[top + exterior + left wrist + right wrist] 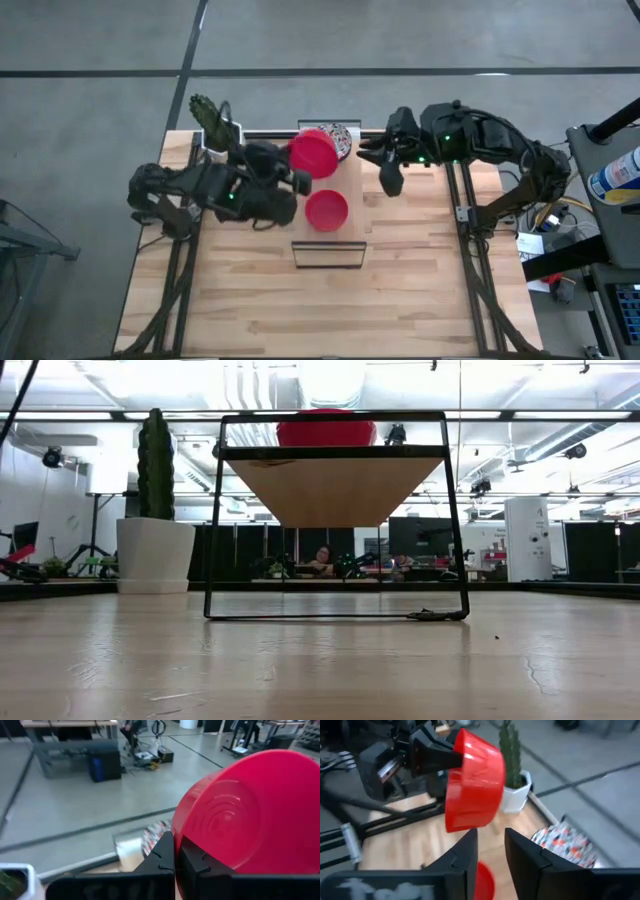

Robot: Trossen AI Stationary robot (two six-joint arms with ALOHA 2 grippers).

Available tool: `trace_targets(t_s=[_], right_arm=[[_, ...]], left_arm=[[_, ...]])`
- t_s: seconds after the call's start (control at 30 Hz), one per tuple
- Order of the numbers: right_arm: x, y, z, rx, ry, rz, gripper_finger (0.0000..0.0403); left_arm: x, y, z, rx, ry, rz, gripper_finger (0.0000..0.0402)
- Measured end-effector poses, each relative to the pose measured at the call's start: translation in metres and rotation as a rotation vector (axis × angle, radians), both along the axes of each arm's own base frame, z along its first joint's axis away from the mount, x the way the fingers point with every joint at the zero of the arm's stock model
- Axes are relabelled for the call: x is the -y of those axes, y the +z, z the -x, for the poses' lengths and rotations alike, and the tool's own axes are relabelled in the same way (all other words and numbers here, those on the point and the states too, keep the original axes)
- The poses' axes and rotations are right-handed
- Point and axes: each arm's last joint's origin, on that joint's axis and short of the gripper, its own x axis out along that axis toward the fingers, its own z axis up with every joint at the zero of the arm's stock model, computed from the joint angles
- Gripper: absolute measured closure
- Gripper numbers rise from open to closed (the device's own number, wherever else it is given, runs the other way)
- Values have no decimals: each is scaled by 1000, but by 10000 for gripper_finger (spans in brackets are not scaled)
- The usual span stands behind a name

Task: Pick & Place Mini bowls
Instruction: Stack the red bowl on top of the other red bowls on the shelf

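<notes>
Near the far edge of the tabletop, the left hand pinches the rim of a red bowl, its fingers pressed together on the thin wall. That bowl is off the surface and tipped on its side, so that its ringed inside faces the left wrist camera and its profile shows in the right wrist view. Just behind it, at the back edge, sits a speckled bowl, white with red and dark flecks. A second red bowl rests upright on the wooden top of a small black-framed stand; from table level its red side shows above the stand's shelf. The right hand hovers just beside the lifted bowl, on the side away from the left arm, its two fingers spread apart with nothing between them. A cactus in a white pot stands at the far left corner, close behind the left arm.
</notes>
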Motion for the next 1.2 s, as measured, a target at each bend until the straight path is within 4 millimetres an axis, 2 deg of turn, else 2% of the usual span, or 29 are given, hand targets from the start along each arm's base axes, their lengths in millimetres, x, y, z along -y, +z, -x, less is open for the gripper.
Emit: trace_targets(t_s=[0.3,0.5,0.67,0.87,1.13,1.2], right_arm=[[4,-10,-37,27,-140,148,244],[8,-22,-61,16,-222,204,212],[9,-26,-77,50,-231,208,208],[13,-30,-84,44,-251,193,242],[22,-30,-80,22,-277,196,370],[25,-32,-80,7,-275,186,384]], left_arm=[[-32,15,3,-117,61,-87,401],[-39,17,3,-177,65,-115,401],[-41,16,3,-231,54,-138,401],[-41,17,3,-254,41,-144,401],[-39,16,2,-263,-10,-109,401],[-39,15,2,-261,-19,-99,400]])
